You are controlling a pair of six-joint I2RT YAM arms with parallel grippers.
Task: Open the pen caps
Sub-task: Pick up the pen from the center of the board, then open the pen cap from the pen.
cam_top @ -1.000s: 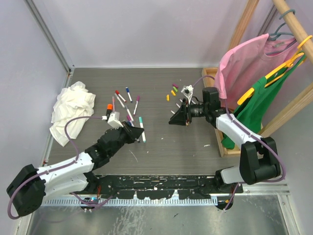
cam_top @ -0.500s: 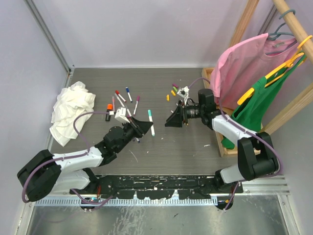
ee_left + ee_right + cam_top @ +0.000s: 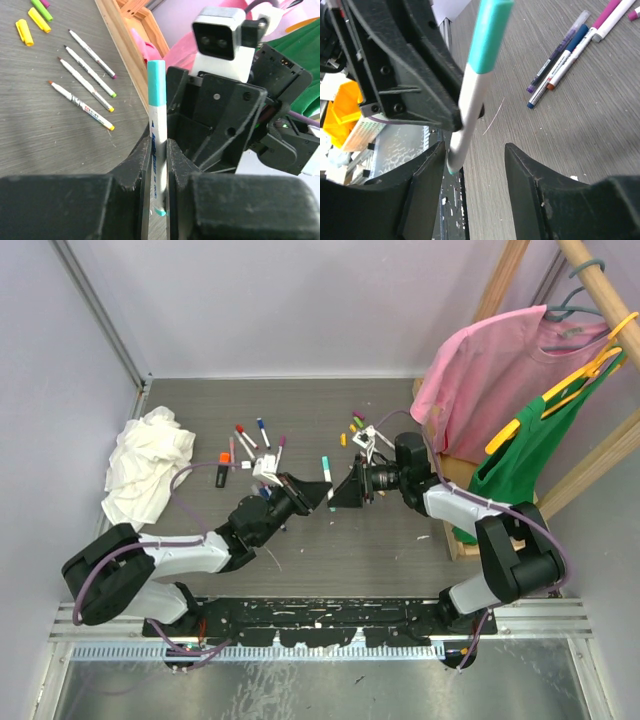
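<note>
My left gripper (image 3: pixel 318 496) (image 3: pixel 158 150) is shut on the white barrel of a pen (image 3: pixel 325 478) (image 3: pixel 158 140) and holds it level above the table's middle. The pen's teal cap (image 3: pixel 156 82) (image 3: pixel 490 27) is on its far end. My right gripper (image 3: pixel 346 490) (image 3: pixel 475 160) faces it from the right, open, with the pen's near end just ahead of the left finger (image 3: pixel 422 190). I cannot tell if they touch. Loose yellow and green pen caps (image 3: pixel 354 425) (image 3: pixel 23 31) lie behind the right arm.
Several uncapped pens (image 3: pixel 85 85) lie near the loose caps. More capped pens (image 3: pixel 255 440) (image 3: pixel 565 50) lie at the left centre. A white rag (image 3: pixel 148 465) sits far left. A wooden rack (image 3: pixel 432 430) with pink and green shirts stands at the right.
My left gripper has lifted the teal-capped pen and carried it right. My right gripper has moved left to meet it, and its jaws have spread wider.
</note>
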